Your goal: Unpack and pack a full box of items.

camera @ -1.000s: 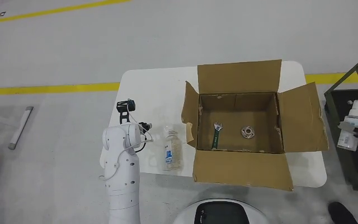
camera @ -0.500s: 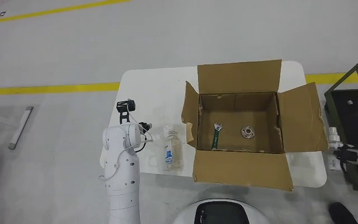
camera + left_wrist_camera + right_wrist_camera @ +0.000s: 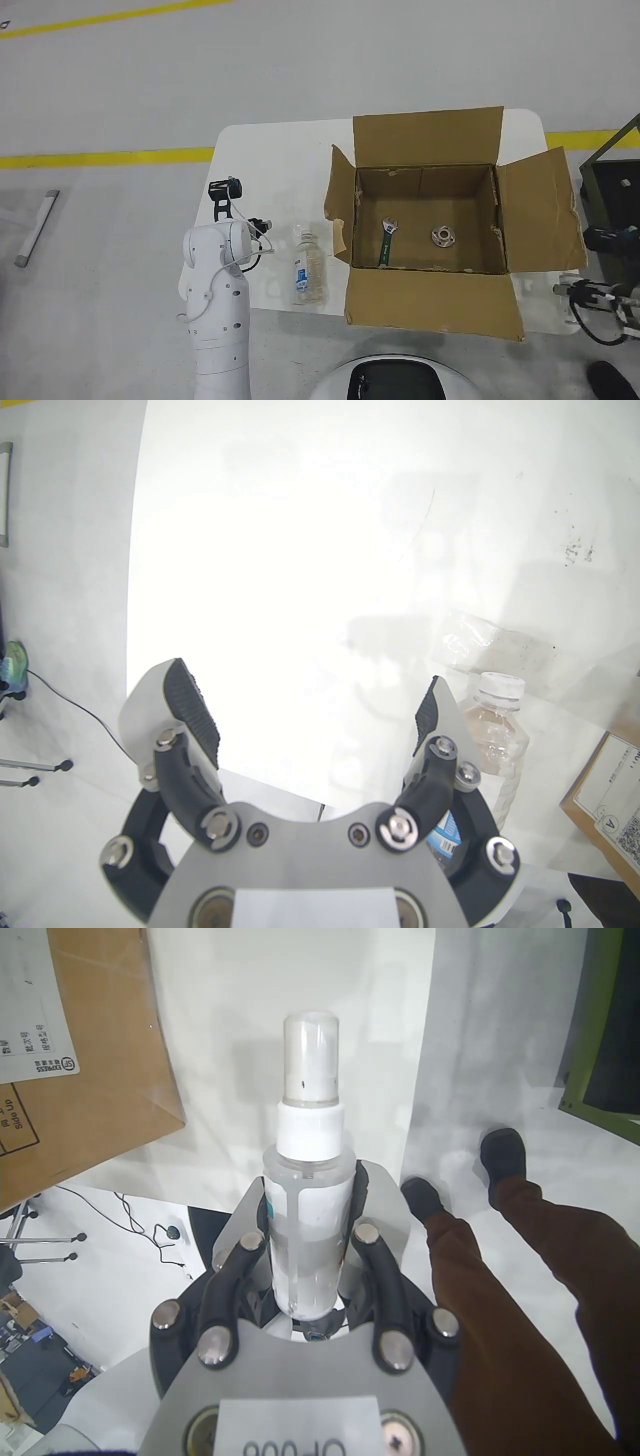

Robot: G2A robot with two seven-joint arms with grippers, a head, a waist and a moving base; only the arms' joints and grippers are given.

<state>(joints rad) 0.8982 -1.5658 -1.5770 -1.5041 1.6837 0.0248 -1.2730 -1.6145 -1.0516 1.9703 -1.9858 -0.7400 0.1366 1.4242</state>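
Observation:
An open cardboard box (image 3: 425, 135) stands on the white table (image 3: 280, 160). Inside it lie a green-handled wrench (image 3: 386, 243) and a small metal flange (image 3: 443, 236). A clear water bottle (image 3: 307, 266) lies on its side just left of the box. My left gripper (image 3: 310, 705) is open and empty over the table's left part, with the water bottle (image 3: 492, 720) beside it. My right gripper (image 3: 307, 1208) is shut on a white spray bottle (image 3: 310, 1093) with a clear cap. In the top view the right gripper (image 3: 588, 292) hangs past the table's right edge, near the box's right flap.
A dark green crate (image 3: 610, 190) stands on the floor to the right of the table. A person's legs (image 3: 500, 1253) stand close to my right gripper. A box flap (image 3: 90, 1093) overhangs the table edge nearby. Bare table lies left of the water bottle.
My right gripper has lowered the spray bottle near the table's right edge. The left arm has not moved.

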